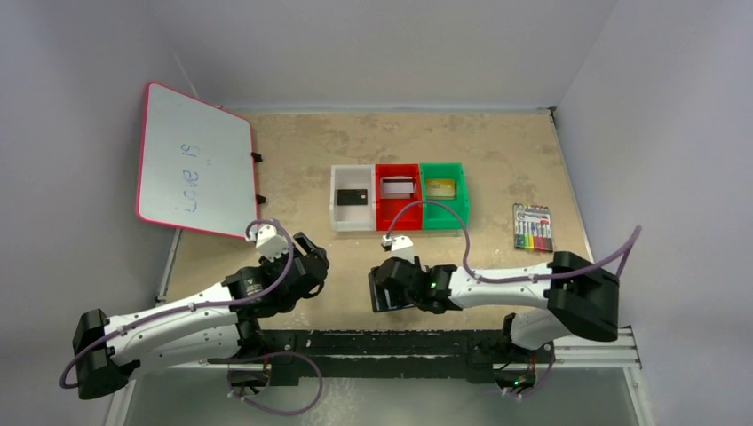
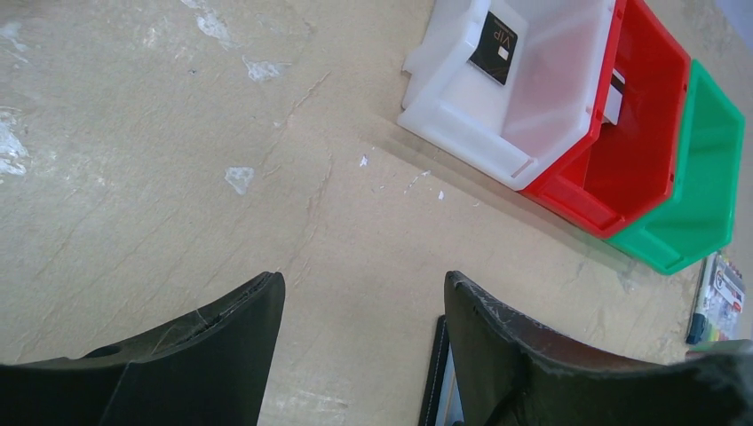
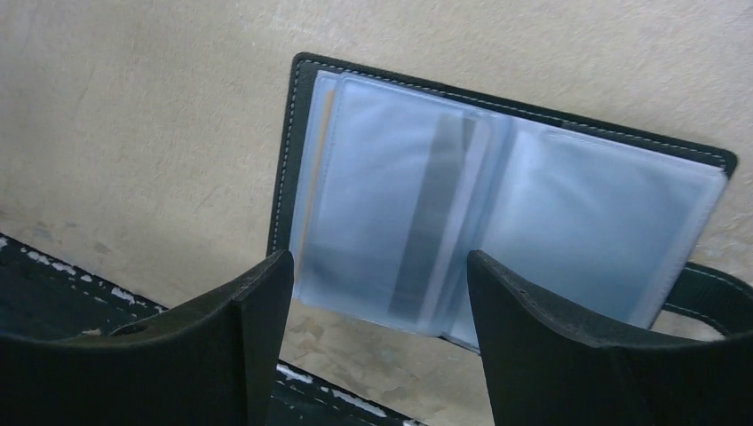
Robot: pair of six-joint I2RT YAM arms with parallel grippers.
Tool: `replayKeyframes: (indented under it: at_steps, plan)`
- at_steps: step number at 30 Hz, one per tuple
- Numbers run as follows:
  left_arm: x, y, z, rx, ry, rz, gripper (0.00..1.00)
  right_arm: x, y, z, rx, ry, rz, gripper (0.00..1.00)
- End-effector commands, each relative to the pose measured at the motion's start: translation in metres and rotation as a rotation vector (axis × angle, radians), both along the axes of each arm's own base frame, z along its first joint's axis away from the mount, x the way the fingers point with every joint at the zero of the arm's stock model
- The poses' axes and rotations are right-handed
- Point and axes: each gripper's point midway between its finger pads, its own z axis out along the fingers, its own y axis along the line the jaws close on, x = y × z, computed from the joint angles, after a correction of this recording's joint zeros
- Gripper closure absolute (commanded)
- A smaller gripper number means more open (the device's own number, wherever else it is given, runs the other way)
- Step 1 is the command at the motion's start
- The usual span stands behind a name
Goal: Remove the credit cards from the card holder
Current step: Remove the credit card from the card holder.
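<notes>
The card holder [image 3: 497,191] lies open and flat on the table, its grey-blue clear sleeves facing up and its strap tab [image 3: 710,293] at the right. A dark stripe shows through one sleeve. My right gripper [image 3: 377,266] hovers open over the holder's near edge, with nothing between its fingers. A black card [image 1: 352,196] lies in the white bin [image 1: 341,217], a silver-grey card [image 1: 399,186] in the red bin [image 1: 397,216] and a gold-tan card [image 1: 440,187] in the green bin [image 1: 444,216]. My left gripper [image 2: 362,284] is open and empty over bare table, left of the holder's edge [image 2: 438,373].
A whiteboard [image 1: 191,160] with a red frame leans at the back left. A clear pack of coloured markers [image 1: 532,227] lies at the right. The black rail [image 1: 400,342] of the arm bases runs along the table's near edge, just in front of the card holder.
</notes>
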Motion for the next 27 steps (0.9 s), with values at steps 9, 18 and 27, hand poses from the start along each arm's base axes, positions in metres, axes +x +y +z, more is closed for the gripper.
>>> replayKeyframes:
  at_steps: [9,18,27]
  plan:
    - [0.001,0.016,-0.002,0.014,-0.030,0.053,0.34,0.013,-0.002,-0.007,-0.205,-0.069,-0.136,0.35]
    - [0.001,0.014,-0.007,0.013,-0.023,0.046,0.34,0.011,0.005,-0.011,-0.208,-0.050,-0.117,0.49]
    - [0.003,-0.001,-0.013,0.011,-0.006,0.006,0.34,0.005,0.018,-0.001,-0.100,-0.030,-0.075,0.37]
